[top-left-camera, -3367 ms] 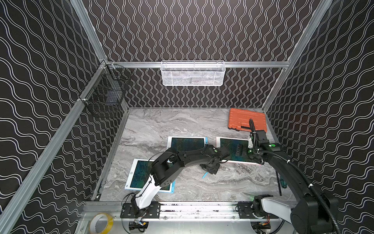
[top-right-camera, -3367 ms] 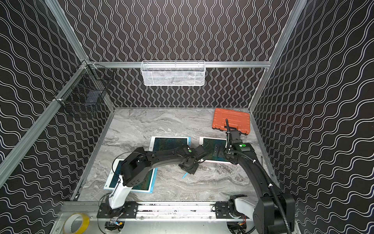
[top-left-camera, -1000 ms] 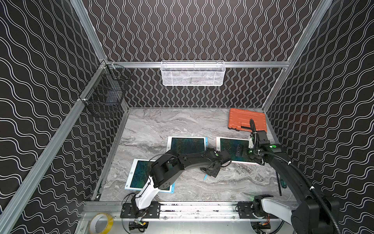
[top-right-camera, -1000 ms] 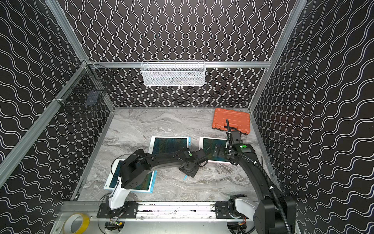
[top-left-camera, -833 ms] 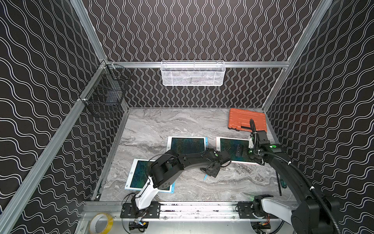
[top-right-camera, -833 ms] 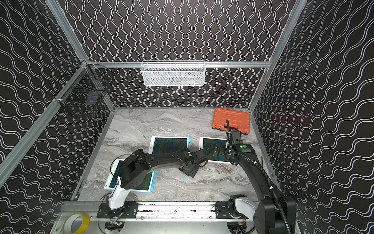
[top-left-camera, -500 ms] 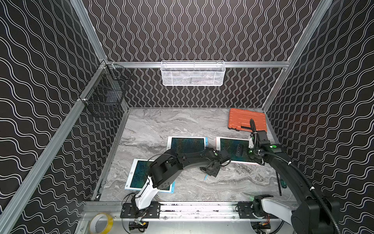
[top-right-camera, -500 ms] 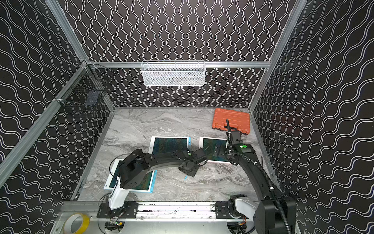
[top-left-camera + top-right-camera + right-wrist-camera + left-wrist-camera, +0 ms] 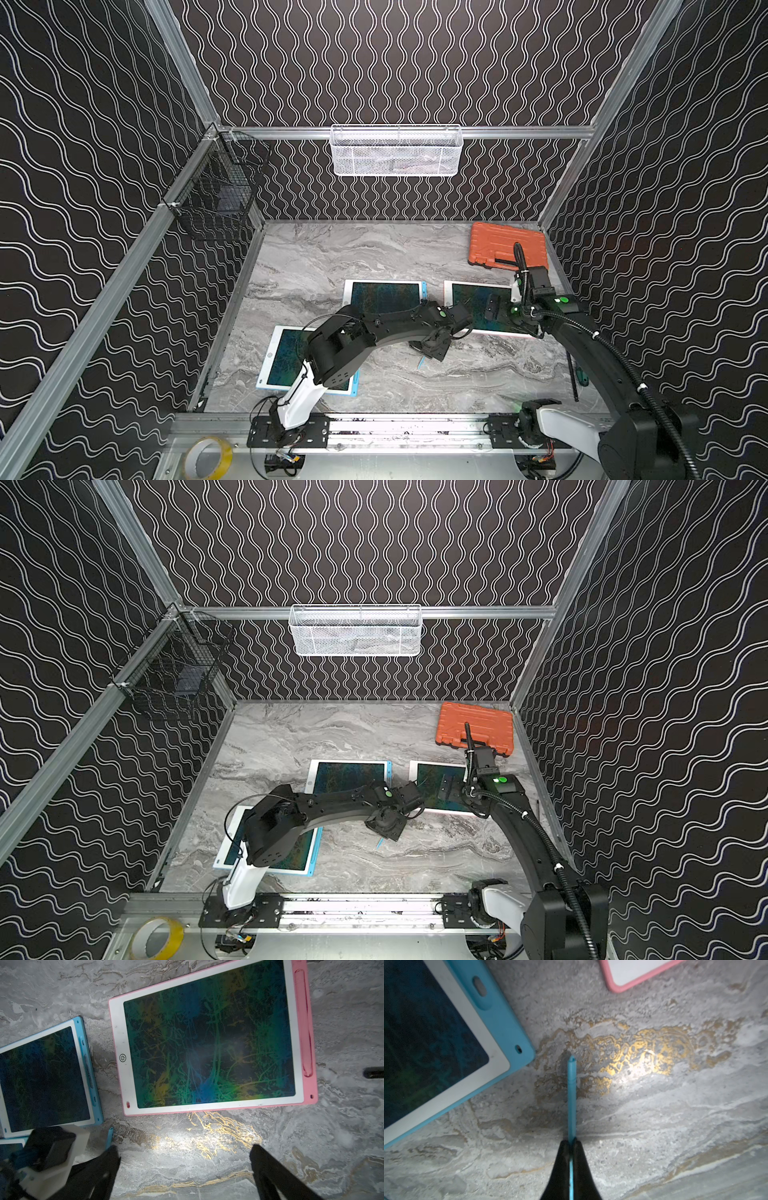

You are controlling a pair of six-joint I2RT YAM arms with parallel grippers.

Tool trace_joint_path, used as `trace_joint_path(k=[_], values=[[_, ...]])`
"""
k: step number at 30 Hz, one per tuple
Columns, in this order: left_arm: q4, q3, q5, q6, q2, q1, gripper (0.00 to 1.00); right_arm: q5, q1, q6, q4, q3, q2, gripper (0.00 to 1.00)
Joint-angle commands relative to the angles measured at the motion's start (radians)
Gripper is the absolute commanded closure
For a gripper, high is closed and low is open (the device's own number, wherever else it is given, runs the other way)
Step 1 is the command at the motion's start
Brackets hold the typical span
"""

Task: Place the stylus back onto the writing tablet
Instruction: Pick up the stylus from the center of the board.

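Note:
My left gripper (image 9: 571, 1142) is shut on a thin blue stylus (image 9: 571, 1095). The stylus sticks out in front of the fingers, low over the marble. Its free end lies just off the corner of the blue-framed writing tablet (image 9: 500, 1022). In both top views this gripper (image 9: 430, 349) (image 9: 388, 827) is at the table's middle, just in front of that tablet (image 9: 384, 295) (image 9: 349, 777). The stylus tip (image 9: 421, 363) shows below the gripper. My right gripper (image 9: 185, 1153) is open and holds nothing. It hovers over the pink-framed tablet (image 9: 207, 1043) (image 9: 469, 299).
A pink stylus (image 9: 301, 1022) sits in the pink tablet's side slot. Another blue tablet (image 9: 291, 357) lies at the near left under my left arm. An orange case (image 9: 507, 247) is at the back right. A green-handled tool (image 9: 577, 374) lies by the right wall.
My left wrist has hardly moved, with its fingers staying over the stylus. The right arm has not moved.

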Motion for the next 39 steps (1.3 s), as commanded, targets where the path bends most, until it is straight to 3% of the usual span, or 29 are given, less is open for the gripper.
trace_joint_path(k=[1, 25, 34, 39], values=[[0.009, -0.011, 0.022, 0.007, 0.030, 0.002, 0.99, 0.011, 0.002, 0.003, -0.003, 0.010, -0.004, 0.00], [0.013, -0.021, 0.028, 0.004, 0.048, 0.002, 0.93, 0.015, 0.002, 0.001, -0.005, 0.012, -0.001, 0.00], [0.015, -0.019, 0.018, -0.002, 0.029, 0.005, 1.00, 0.018, 0.001, -0.001, -0.006, 0.013, 0.000, 0.00], [0.018, -0.003, 0.031, 0.005, 0.047, 0.005, 0.96, 0.019, 0.000, 0.000, -0.003, 0.013, 0.001, 0.00]])
